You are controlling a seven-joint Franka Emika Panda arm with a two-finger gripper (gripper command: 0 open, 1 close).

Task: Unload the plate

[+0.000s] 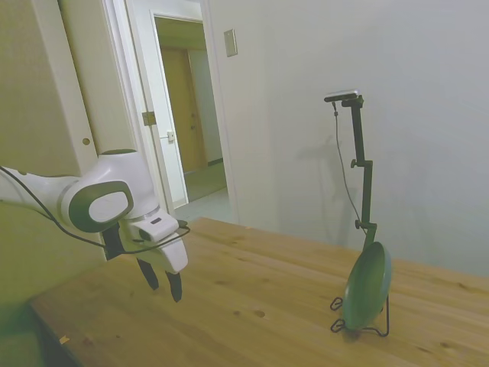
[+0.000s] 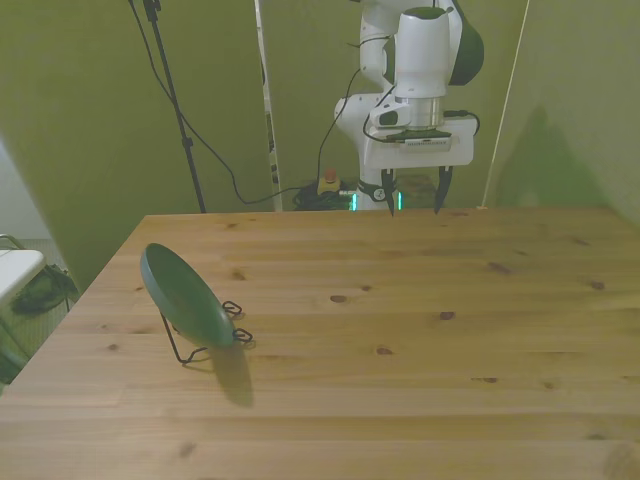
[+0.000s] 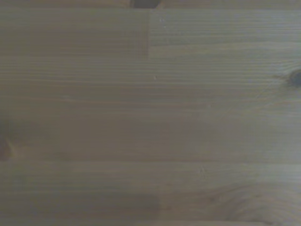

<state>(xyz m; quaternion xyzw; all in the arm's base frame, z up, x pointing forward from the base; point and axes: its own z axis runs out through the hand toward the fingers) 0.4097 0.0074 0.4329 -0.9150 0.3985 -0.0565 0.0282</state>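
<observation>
Since the plate (image 2: 185, 296) stands on edge in a thin wire rack (image 2: 205, 342) at the front view's left, leaning back on the upright wire, it looks stiff, smooth and likely slippery, and perhaps breakable if it tips off the rack. My judgement is that the upper rim is the place to take hold, fingers straddling the raised edge, then a lift up and clear of the wire loops; the light rack may drag along with it.

Further right in the front view, the gripper (image 2: 412, 197) hangs over the table (image 2: 420, 330) near its far edge, well apart from the plate, fingers spread wide with nothing between them.

At the side view's left the gripper (image 1: 163, 281) points down above the table, and there the fingers show apart, so their spread is easy to read. At its lower right the plate (image 1: 367, 286) shows nearly edge-on, which makes its lean and the rack's feet (image 1: 337, 326) plain. The wrist view shows only bare, blurred boards (image 3: 150, 122), no plate.
</observation>
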